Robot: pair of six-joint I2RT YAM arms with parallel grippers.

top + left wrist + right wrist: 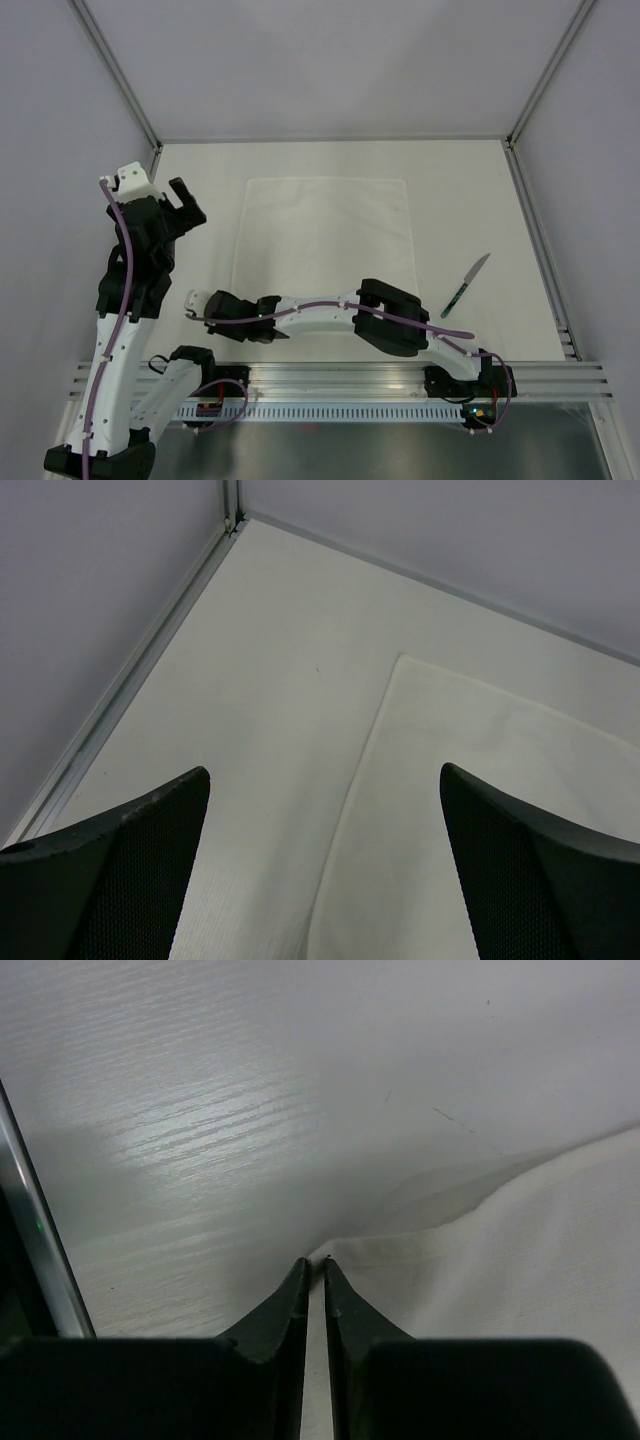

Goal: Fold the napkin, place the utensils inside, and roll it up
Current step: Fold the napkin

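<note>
The white napkin lies flat in the middle of the table. My right gripper reaches left across its near edge to the near-left corner. In the right wrist view the right gripper has its jaws almost together, pinching that corner of the napkin, and the cloth puckers up at the tips. The dark teal utensil lies on the table right of the napkin. My left gripper hangs open beside the napkin's far-left side. In the left wrist view the left gripper holds nothing above the napkin's left edge.
Grey walls and metal frame rails enclose the table at the left, back and right. A slotted metal rail runs along the near edge by the arm bases. The table's far-left corner shows in the left wrist view.
</note>
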